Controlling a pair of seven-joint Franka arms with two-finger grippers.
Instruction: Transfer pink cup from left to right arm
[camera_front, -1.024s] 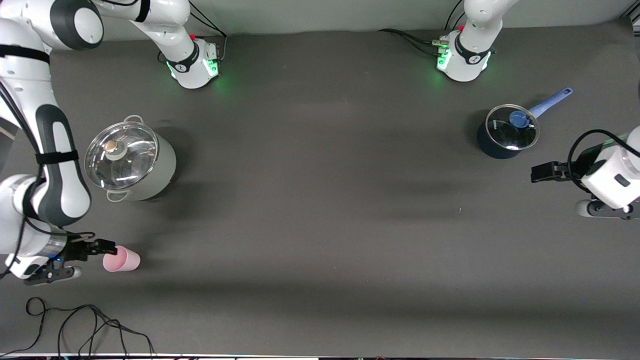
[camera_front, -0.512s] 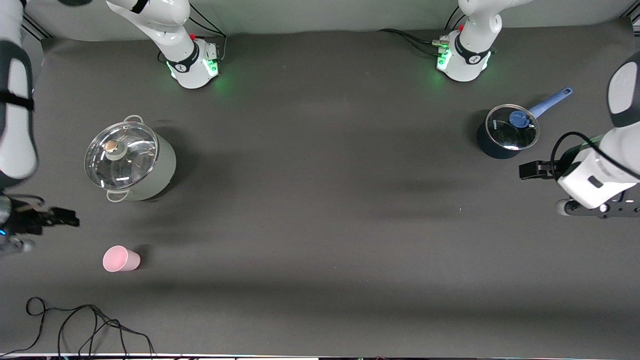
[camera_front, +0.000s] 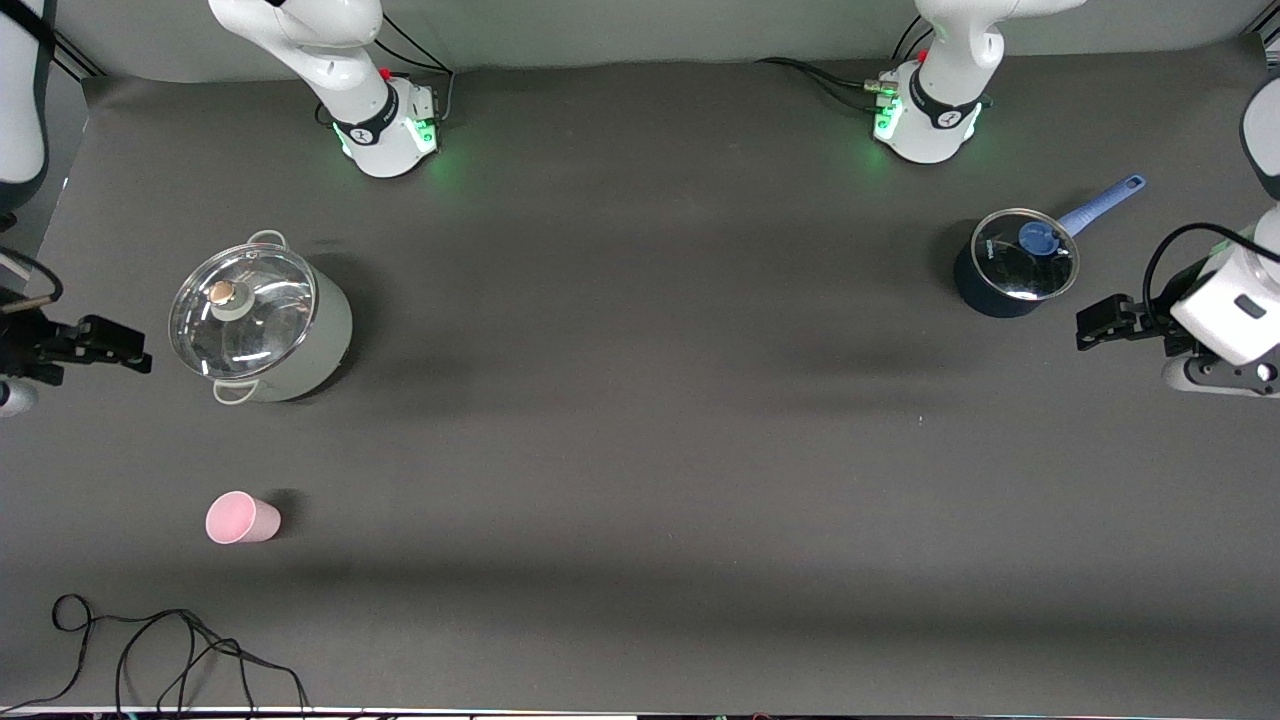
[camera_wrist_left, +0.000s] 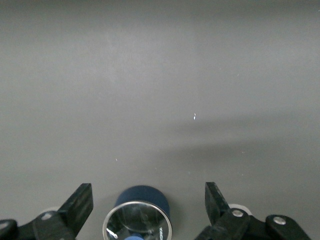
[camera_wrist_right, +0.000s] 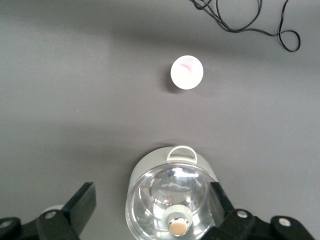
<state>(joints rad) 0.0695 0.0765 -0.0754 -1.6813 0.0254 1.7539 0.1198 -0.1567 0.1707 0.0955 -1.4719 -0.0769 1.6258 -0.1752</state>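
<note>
The pink cup stands alone on the surface, toward the right arm's end. The right tool, partly cut off at the frame edge, gapes wide and empty beside the steel pot. The left tool is likewise wide near the blue saucepan.

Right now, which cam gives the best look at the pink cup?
The right wrist view: it looks straight down into the pink cup, standing upright and unobstructed, apart from the grey pot. The front view shows the cup whole too, but smaller, at an angle. The left wrist view does not show it.
</note>
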